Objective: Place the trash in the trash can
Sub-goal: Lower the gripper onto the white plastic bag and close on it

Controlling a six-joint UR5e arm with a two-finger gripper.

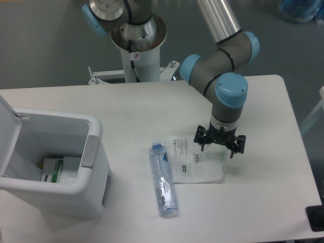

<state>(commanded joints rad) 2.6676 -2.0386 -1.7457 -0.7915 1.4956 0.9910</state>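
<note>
Claw: we see the gripper (217,145) hanging over the right end of the pouch, fingers spread wide, holding nothing.
Pouch: the white pouch (195,165) lies flat on the table (263,202), about mid-table towards the right edge (small black print faces up).
Bottle: the clear bottle (162,179) lies on its side just left of the pouch, blue cap towards the far edge; we cannot tell whether they touch.
Bin: the white trash can (61,167) stands at the table's left edge, lid open, grey latch strip on its right rim.
Inside the bin: a white and green packet (54,169) at the bottom.
</note>
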